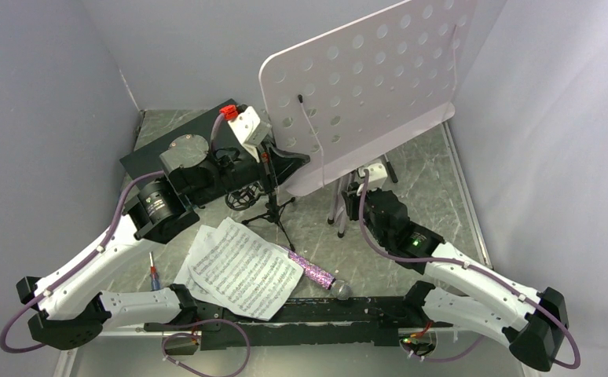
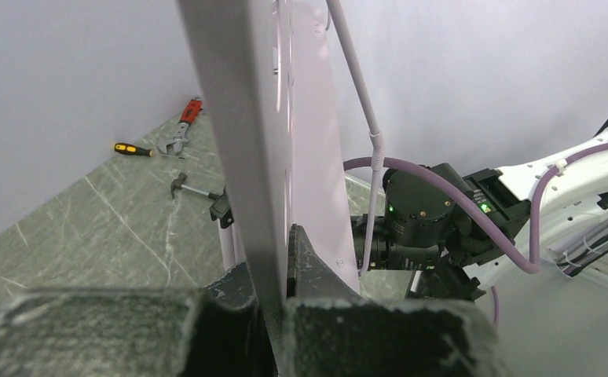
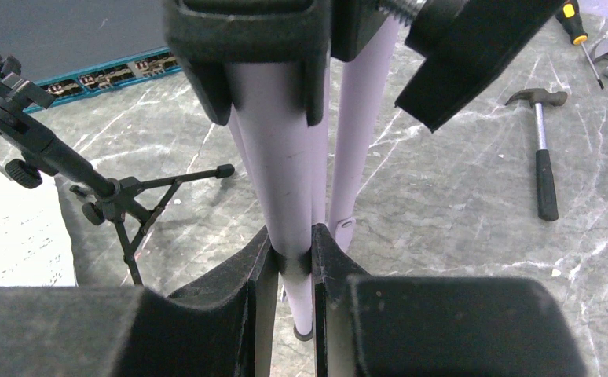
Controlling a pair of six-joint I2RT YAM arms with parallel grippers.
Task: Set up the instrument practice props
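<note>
The pale-lilac perforated music stand [image 1: 371, 86] stands tilted at the back on pale-lilac tripod legs [image 1: 338, 210]. My left gripper [image 1: 287, 163] is shut on the plate's lower left edge; the left wrist view shows the plate [image 2: 316, 141] edge-on between the closed jaws of that gripper [image 2: 283, 259]. My right gripper [image 1: 353, 201] is shut on a tripod leg [image 3: 285, 188], pinched well above its foot by the gripper [image 3: 291, 255]. White sheet-music pages [image 1: 242, 267] lie near the front. The purple glitter microphone [image 1: 316, 273] lies beside them. The small black mic stand [image 1: 265, 200] stands left of the tripod.
A dark flat box [image 1: 167, 145] with a teal edge [image 3: 73, 47] lies at the back left under my left arm. A red-handled screwdriver [image 1: 153, 276] lies front left. A hammer [image 3: 543, 157], a wrench [image 2: 183, 126] and another screwdriver [image 2: 132, 149] lie behind the stand. Grey walls close in on three sides.
</note>
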